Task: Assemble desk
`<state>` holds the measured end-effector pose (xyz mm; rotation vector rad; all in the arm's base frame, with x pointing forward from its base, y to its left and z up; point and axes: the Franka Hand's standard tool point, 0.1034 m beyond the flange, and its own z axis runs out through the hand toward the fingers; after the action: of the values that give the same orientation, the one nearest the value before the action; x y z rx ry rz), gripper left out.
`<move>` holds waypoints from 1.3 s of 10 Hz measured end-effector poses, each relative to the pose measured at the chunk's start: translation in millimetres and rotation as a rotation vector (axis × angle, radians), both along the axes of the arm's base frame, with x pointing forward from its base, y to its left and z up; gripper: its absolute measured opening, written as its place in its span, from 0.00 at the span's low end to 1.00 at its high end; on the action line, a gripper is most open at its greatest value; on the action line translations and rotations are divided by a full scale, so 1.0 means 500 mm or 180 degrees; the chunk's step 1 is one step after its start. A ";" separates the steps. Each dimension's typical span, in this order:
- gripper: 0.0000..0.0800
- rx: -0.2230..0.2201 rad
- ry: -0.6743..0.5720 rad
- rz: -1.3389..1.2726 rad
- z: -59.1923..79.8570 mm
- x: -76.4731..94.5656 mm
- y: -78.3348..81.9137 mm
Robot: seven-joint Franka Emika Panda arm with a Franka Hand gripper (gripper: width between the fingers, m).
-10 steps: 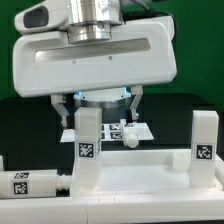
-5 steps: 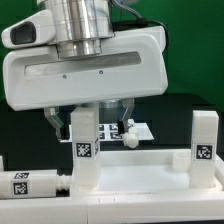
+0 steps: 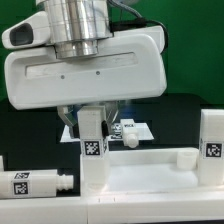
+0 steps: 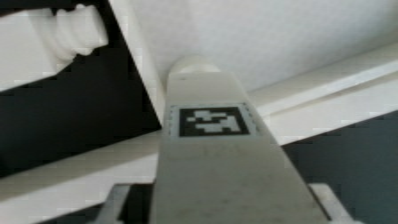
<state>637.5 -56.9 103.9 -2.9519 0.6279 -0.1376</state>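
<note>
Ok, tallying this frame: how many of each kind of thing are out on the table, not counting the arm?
Legs: 4 (middle upright leg, right upright leg, two lying legs)
Tabletop: 1
Marker board: 1
Total: 6

A white square leg fills the near foreground, a black-and-white tag on its face. Farther off lies the white tabletop panel, with a ribbed round peg beside it, over the black table.
</note>
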 end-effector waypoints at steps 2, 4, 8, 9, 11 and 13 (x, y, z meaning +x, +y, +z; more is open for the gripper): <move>0.36 0.0080 0.0073 -0.1267 -0.006 -0.010 0.003; 0.36 0.0278 0.0181 -0.2514 -0.007 -0.015 0.005; 0.50 0.0364 0.0229 -0.2904 -0.008 -0.016 0.005; 0.50 0.0269 0.0124 -0.2327 -0.007 -0.012 0.008; 0.78 0.0165 0.0061 -0.0848 0.007 -0.007 0.021; 0.80 0.0106 0.0008 -0.0450 0.005 -0.005 0.017</move>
<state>634.9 -48.4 106.5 -2.8751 0.8311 -0.1350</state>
